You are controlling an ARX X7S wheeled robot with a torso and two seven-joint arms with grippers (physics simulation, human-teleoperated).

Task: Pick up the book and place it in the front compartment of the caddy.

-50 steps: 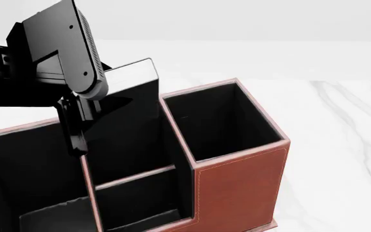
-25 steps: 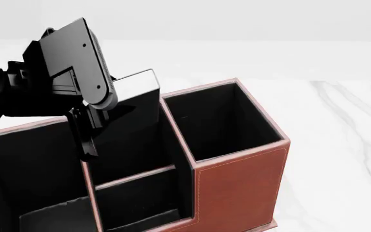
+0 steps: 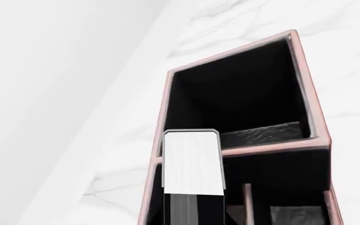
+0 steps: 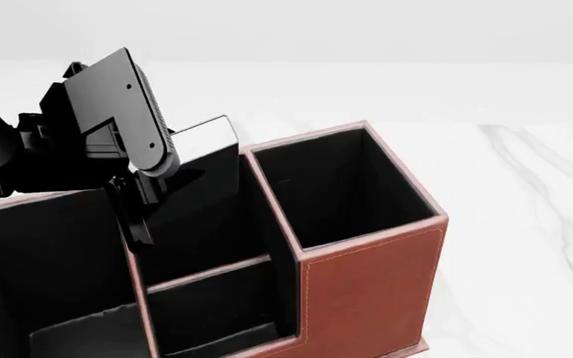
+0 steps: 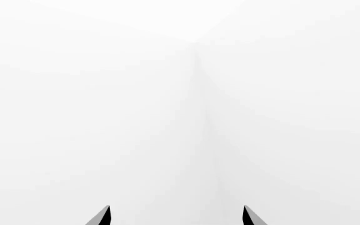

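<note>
My left gripper (image 4: 147, 212) is shut on the book (image 4: 212, 175), a thin black hardback held upright with its white page edge up. The book's lower end is inside the back compartment (image 4: 217, 239), the deeper middle section of the reddish-brown caddy (image 4: 366, 283). In the left wrist view the book's white page edge (image 3: 191, 161) stands at the caddy's rim (image 3: 308, 84). My right gripper (image 5: 176, 216) is open and empty, facing blank white.
The caddy stands on a white marble table (image 4: 525, 194). A tall end section (image 4: 336, 186) lies right of the book, another (image 4: 48, 253) left under my left arm. The small low-walled middle section (image 4: 217, 313) is nearest me.
My left gripper has moved down with the book, and the book now sits deeper in the middle section. It has also shifted slightly left.
</note>
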